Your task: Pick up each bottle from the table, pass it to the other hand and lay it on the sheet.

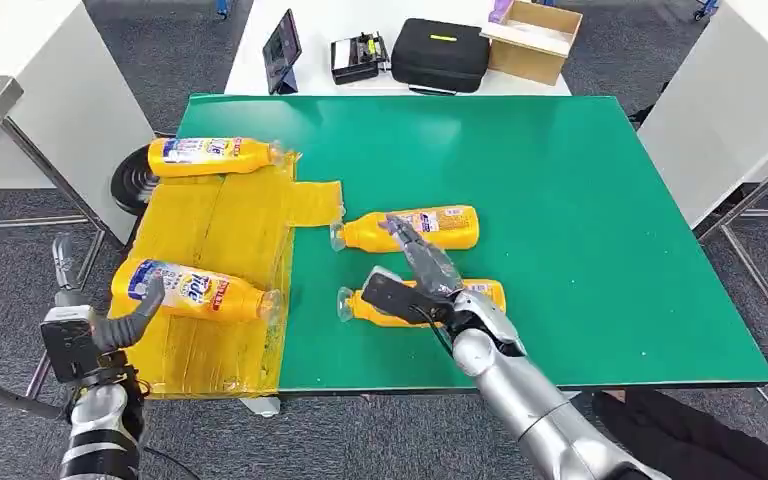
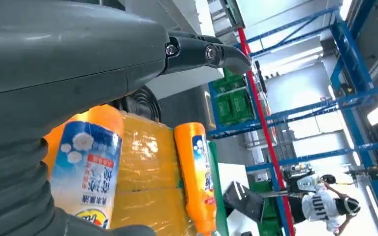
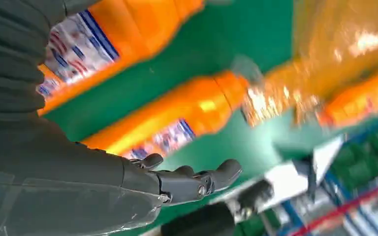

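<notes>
Two yellow bottles lie on the yellow sheet (image 1: 210, 225) at the table's left: one at its far edge (image 1: 215, 156), one nearer me (image 1: 195, 291). My left hand (image 1: 100, 335) hovers at the base of the nearer one, fingers spread, holding nothing. The left wrist view has that hand (image 2: 78, 64) beside the same bottle (image 2: 86, 167), with the far bottle (image 2: 197, 177) behind. Two more bottles lie on the green mat (image 1: 560, 200). My right hand (image 1: 415, 280) is spread over the nearer one (image 1: 480, 293), not gripping it, with the other bottle (image 1: 420, 229) just beyond. In the right wrist view the hand (image 3: 78, 182) has straight fingers.
A white table behind holds a tablet (image 1: 282, 48), a black device (image 1: 358, 58), a black case (image 1: 440, 52) and a cardboard box (image 1: 532, 38). White tables flank both sides. The green mat's right half is bare. A person (image 2: 320, 206) stands far off in the left wrist view.
</notes>
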You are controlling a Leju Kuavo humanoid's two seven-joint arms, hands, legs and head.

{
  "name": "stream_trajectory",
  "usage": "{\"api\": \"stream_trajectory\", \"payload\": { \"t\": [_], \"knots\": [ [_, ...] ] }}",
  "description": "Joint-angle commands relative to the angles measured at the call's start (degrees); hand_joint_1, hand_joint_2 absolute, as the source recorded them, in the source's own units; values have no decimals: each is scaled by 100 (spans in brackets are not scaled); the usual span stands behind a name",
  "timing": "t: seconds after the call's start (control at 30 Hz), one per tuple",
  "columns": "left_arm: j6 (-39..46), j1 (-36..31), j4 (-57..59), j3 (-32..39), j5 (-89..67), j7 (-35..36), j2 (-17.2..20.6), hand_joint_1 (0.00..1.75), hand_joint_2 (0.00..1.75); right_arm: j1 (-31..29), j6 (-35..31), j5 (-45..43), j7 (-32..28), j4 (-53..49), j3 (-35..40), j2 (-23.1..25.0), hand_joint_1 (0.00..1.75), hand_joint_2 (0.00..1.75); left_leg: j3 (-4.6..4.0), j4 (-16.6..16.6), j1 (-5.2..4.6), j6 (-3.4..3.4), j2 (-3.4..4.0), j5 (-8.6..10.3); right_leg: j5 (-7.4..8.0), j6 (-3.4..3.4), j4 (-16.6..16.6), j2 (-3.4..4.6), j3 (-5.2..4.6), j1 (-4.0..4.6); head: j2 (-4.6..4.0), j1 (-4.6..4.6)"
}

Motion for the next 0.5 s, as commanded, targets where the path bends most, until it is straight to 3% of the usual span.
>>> {"api": "stream_trajectory", "payload": {
  "t": [0.03, 0.5],
  "knots": [
    [4, -216, 451, 4, -18, 29, -80, 0, 175, -406, 82, -49, -37, 706, 487, -312, 0, 175, 20, 1, 5, 0, 4, -10, -9, -19, -3, -5, 24, 10, 0, 2],
    [-65, -268, 637, -141, -60, 35, -115, 0, 175, -477, 228, -107, -64, 771, 718, -484, 0, 175, 11, -2, 3, 0, -1, -4, -6, -14, -4, -9, 14, 6, 0, 0]
  ]
}}
